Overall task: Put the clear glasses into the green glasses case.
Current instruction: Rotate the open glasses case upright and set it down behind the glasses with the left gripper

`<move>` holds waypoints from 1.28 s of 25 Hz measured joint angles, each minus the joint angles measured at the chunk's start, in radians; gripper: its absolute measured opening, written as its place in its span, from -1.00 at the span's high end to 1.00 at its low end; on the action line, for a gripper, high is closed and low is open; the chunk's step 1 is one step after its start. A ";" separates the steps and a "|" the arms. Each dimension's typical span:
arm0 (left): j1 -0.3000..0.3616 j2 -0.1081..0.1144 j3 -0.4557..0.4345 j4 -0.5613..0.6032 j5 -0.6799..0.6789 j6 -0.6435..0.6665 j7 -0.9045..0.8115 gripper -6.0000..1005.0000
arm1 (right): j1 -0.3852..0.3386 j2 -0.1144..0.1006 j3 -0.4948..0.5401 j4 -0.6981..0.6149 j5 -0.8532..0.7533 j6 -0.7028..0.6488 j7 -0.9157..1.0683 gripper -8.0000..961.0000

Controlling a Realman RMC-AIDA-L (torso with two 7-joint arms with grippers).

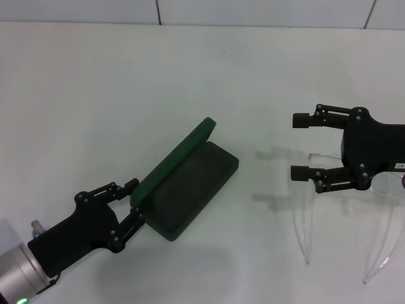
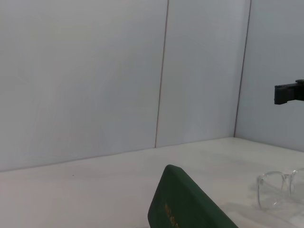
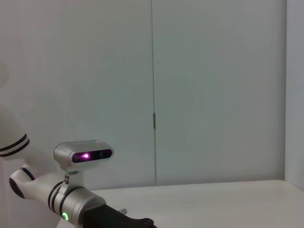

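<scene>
The green glasses case [image 1: 190, 183] lies open on the white bench [image 1: 126, 95], its lid standing up along one long side, dark lining showing in the tray. The left gripper [image 1: 134, 201] is at the near end of that lid, jaws closed on the lid's edge. Over on the right, the clear glasses [image 1: 345, 215] sit on the bench well apart from the case, thin arms pointing toward the robot. The right gripper [image 1: 302, 145] hangs above the lens, jaws spread wide and holding nothing. From the left wrist view, the lid's outside (gold lettering and all) rises in the foreground, with the glasses beyond it.
</scene>
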 joint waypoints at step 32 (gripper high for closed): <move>-0.235 0.009 0.008 0.014 0.015 -0.008 -0.005 0.48 | -0.135 0.102 0.593 -0.031 0.024 -0.046 -0.036 -0.83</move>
